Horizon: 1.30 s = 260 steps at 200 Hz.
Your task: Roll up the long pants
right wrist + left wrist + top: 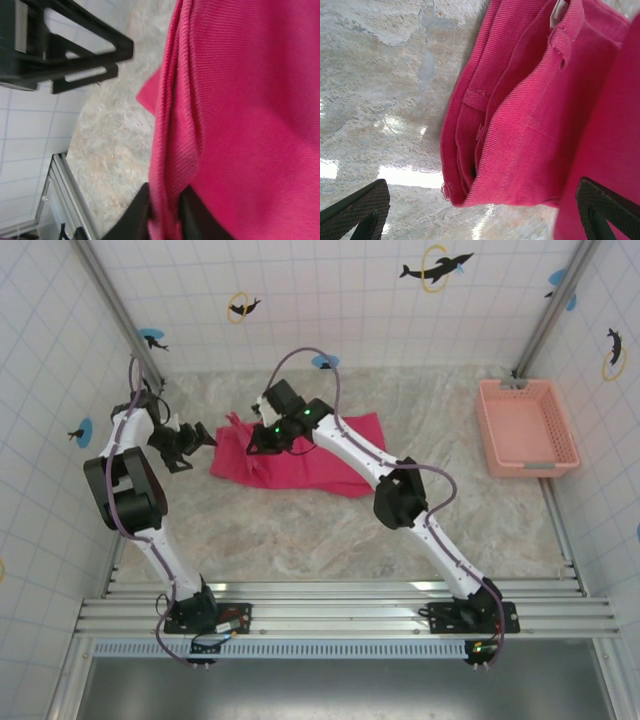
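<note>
The long pants point(300, 478) lie folded, well left of the basket point(527, 427), long side running toward it across the stony surface point(330, 530); white tiled walls point(340, 300) with dolphin stickers point(436, 267) stand around; the right gripper point(262, 435) pinches a fold with narrow fingers; the left gripper point(195, 440), at the end farthest from the basket, spreads its fingers wide.
</note>
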{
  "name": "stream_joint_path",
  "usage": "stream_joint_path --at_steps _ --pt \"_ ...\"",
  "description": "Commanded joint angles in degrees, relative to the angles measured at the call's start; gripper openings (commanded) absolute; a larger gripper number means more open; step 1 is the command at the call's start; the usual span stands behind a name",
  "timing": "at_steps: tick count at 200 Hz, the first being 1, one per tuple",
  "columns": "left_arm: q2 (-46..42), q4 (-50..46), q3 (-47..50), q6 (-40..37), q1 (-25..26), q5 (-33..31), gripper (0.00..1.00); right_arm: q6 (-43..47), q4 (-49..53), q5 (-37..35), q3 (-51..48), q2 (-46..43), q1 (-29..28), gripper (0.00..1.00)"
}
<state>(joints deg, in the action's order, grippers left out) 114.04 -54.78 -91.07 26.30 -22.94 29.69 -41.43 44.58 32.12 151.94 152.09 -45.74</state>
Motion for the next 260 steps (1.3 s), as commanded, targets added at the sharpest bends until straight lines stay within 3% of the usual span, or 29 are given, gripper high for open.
stream_joint_path --at_steps 1,28,40,79,102,137,167,192,260 --pt "1.22 -1.61 -0.75 -3.36 -0.51 0.94 0.97 -2.19 -3.61 2.98 3.92 0.45 -0.83 0.47" --pt "1.14 -3.68 -1.90 -5.34 -0.50 -1.53 0.97 1.65 -1.72 0.02 4.53 -3.04 1.63 0.67" --pt "0.11 -4.00 -1.92 -6.02 -0.52 -3.11 0.98 3.62 -0.58 -1.28 4.49 -6.12 4.50 0.70" --pt "-6.25 -3.05 -0.18 -5.11 2.16 -7.07 0.97 14.21 14.06 -6.04 2.00 -15.23 17.55 0.71" --pt "-8.69 -2.90 0.83 -3.68 7.92 -9.74 0.97 23.45 22.06 -12.45 -5.88 -20.07 24.35 0.71" --pt "-8.69 1.02 4.31 2.64 17.62 -10.13 0.97 29.59 22.70 -16.47 -21.64 -24.52 31.19 0.71" --pt "-5.17 1.69 3.94 5.87 24.88 -11.17 0.98 31.71 20.45 -15.53 -28.80 -22.88 33.07 0.70" --pt "-2.05 0.87 2.27 6.95 28.89 -12.67 0.97 32.90 19.86 -15.71 -29.26 -19.16 33.17 0.70" --pt "2.30 -0.35 1.95 8.04 30.94 -14.44 0.98 32.88 19.00 -9.56 -23.46 -8.78 31.88 0.67"
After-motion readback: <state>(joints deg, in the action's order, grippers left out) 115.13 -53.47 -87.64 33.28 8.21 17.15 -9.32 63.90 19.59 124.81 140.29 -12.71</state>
